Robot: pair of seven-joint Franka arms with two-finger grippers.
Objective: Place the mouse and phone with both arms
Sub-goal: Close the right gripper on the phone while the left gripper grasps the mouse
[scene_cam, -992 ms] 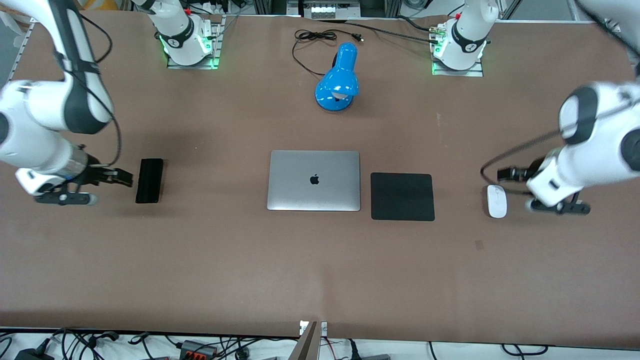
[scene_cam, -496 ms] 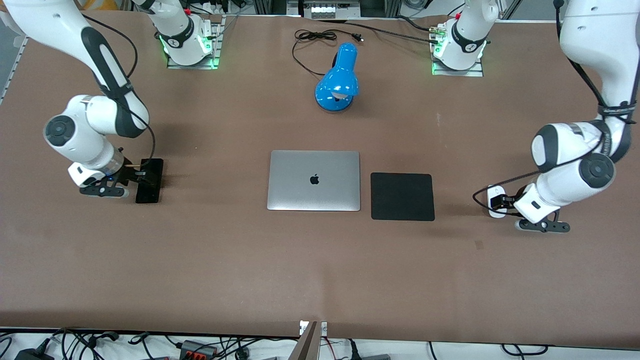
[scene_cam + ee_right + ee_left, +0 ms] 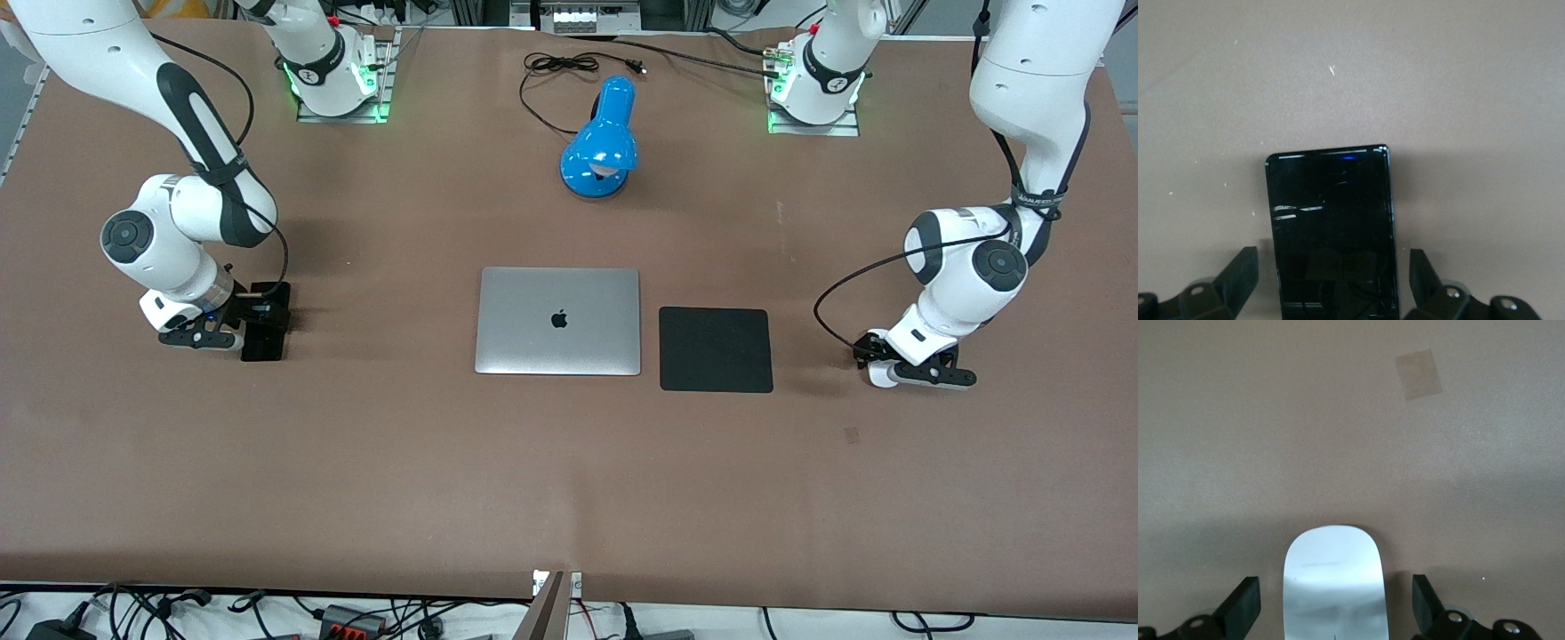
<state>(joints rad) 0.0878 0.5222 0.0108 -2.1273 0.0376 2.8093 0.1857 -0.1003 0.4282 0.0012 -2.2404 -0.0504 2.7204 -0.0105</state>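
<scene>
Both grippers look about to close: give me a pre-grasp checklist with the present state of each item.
1. Left gripper open, straddling the mouse: ok.
2. Mouse centred between its fingers: ok.
3. Right gripper open, straddling the phone: ok.
4. Phone centred, gaps both sides: ok.
5. Fingers low enough to grip: cannot tell.
6. Mouse pad bare for the mouse: ok.

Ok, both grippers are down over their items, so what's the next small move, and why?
Probably close both grippers. The left gripper stands open with the mouse between its fingers, a gap on each side. The right gripper is open astride the phone likewise. Both items lie flat on the table, ungrasped.
</scene>
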